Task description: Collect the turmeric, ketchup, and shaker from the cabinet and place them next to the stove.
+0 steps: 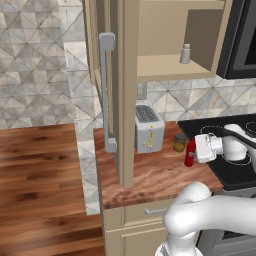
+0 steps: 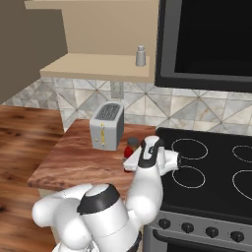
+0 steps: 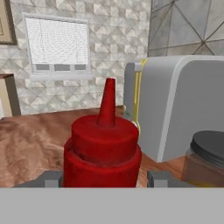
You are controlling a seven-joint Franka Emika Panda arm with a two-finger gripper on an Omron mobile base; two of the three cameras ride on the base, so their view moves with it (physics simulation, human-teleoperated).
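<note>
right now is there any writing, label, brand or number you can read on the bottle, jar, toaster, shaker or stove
None: no readable text in any view.
ketchup bottle: plain red, no label.
turmeric jar: dark lid, no label showing.
toaster: plain grey, with a yellow strip but no letters.
shaker: plain, too small to show any mark.
stove: white burner rings and dark knobs, no numbers legible.

The ketchup (image 3: 103, 151) stands upright on the wooden counter (image 3: 30, 140), close before the camera, with its pointed red nozzle rising from the broad cap. The pincer's (image 3: 104, 179) two grey fingertips (image 3: 48, 179) stand on either side of the bottle's body, apart from it. To the right sits the silver toaster (image 3: 179, 105), and just beside it the turmeric (image 3: 205, 164) with its dark lid.
</note>
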